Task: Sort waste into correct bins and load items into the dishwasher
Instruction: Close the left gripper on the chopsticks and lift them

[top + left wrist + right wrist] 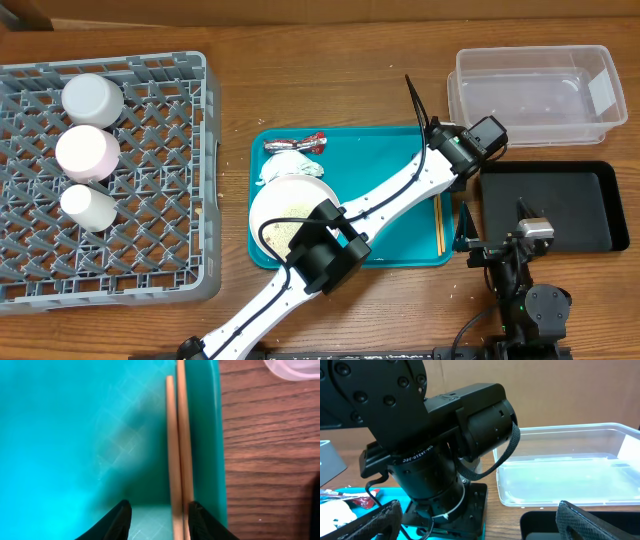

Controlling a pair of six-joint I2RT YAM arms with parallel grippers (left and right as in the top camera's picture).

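Observation:
My left gripper (160, 503) is open, low over the right edge of the teal tray (400, 245). Its jaws straddle two wooden chopsticks (179, 450); the right jaw touches them and a gap stays at the left jaw. In the overhead view the left gripper (443, 187) is mostly hidden under its own wrist. A red-and-silver wrapper (295, 143), a white napkin (288, 166) and a white plate (285, 200) with crumbs (285, 228) lie at the tray's left. My right gripper (479, 507) is wide open and holds nothing. It stands between the teal tray and the black tray (570, 205).
The grey dish rack (170, 200) at the left holds three white vessels (86, 152) along its left side. The clear tub (535, 95) stands at the back right, above the black tray. The left arm crosses the teal tray diagonally and covers part of the plate.

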